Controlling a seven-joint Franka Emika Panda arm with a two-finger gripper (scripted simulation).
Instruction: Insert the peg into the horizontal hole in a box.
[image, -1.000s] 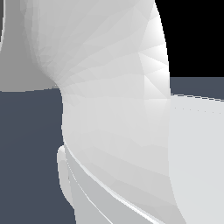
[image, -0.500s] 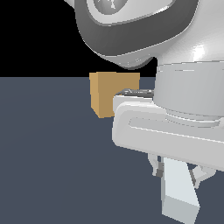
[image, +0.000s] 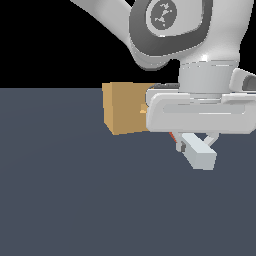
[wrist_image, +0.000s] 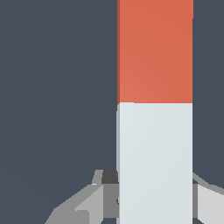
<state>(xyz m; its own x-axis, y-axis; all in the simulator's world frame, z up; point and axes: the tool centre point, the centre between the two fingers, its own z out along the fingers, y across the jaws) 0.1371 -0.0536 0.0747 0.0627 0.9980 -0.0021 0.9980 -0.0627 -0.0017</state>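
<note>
Rendered simulator scene on a flat dark slate-blue floor (image: 75, 200) under a black backdrop. Filling the upper part of the exterior view, a white Franka arm (image: 170, 25) with its broad wrist housing hanging low. Beneath that housing, the gripper (image: 196, 148), fingers clamped on the peg (image: 201, 154) at its pale grey-white half. Peg held off the floor, roughly level, grey-white end nearest the camera; only a sliver of the orange-red half visible behind the fingers. In the wrist view, the peg (wrist_image: 155, 109) running straight out from between the grey fingers (wrist_image: 83, 205), grey-white part at the grip, orange-red part beyond. Past the gripper, toward the exterior view's left, the tan box (image: 122, 107) resting on the floor, partly hidden by the housing. At the covered edge of its face, a small lighter mark, possibly the horizontal hole (image: 143, 110), hard to confirm. Peg apart from the box.
</note>
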